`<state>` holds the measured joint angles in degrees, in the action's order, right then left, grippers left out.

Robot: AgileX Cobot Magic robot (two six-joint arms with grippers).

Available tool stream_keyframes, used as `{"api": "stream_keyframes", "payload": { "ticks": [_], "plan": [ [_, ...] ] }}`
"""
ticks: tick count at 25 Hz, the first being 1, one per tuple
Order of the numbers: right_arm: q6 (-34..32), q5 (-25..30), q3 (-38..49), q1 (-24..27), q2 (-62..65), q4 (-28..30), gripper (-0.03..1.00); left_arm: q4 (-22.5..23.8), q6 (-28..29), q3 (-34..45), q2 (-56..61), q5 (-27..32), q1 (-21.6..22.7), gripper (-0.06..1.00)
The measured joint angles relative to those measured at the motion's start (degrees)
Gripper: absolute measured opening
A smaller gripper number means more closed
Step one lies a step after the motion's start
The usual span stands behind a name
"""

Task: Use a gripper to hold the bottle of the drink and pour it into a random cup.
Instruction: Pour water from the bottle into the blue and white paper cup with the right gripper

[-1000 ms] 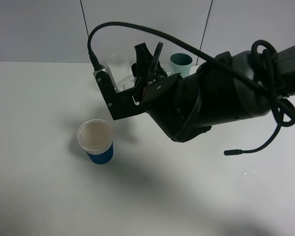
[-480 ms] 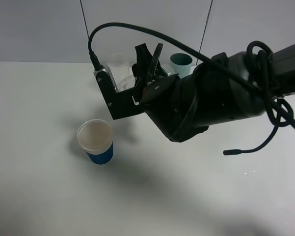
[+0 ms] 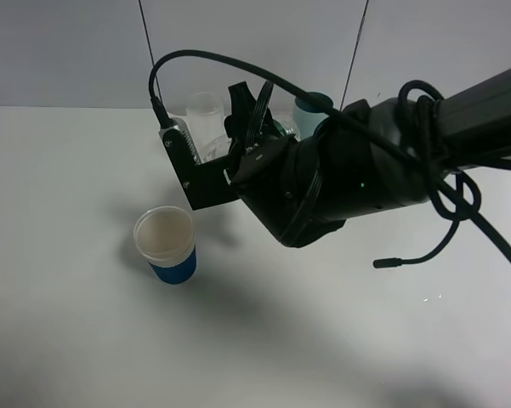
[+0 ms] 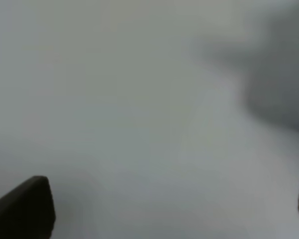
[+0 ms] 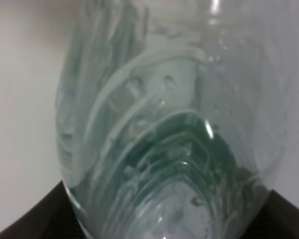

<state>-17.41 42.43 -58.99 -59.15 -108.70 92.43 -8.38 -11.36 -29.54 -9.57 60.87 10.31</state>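
Movement in the last second is slight: the right gripper (image 3: 214, 140), clamped shut on the bottle (image 5: 164, 124), has edged a little leftward, so the bottle hangs near but not yet over the blue cup (image 3: 164, 242), and pouring looks unstarted.

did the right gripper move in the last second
Yes, slightly leftward: the arm behind the right gripper, which is shut on the bottle, now covers more of the teal cup than before.
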Motion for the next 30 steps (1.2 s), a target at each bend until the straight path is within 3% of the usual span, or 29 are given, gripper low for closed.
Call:
{"api": "stream_keyframes", "payload": {
  "ticks": [19, 30],
  "plan": [
    [0.9, 0.2, -3.5, -1.3, -1.7, -1.0, 0.56, 0.0, 0.0, 0.0, 0.0, 0.0, 0.0, 0.99],
    [6.7, 0.1, -3.5, -1.3, -1.7, -1.1, 0.56, 0.0, 0.0, 0.0, 0.0, 0.0, 0.0, 0.99]
  ]
}}
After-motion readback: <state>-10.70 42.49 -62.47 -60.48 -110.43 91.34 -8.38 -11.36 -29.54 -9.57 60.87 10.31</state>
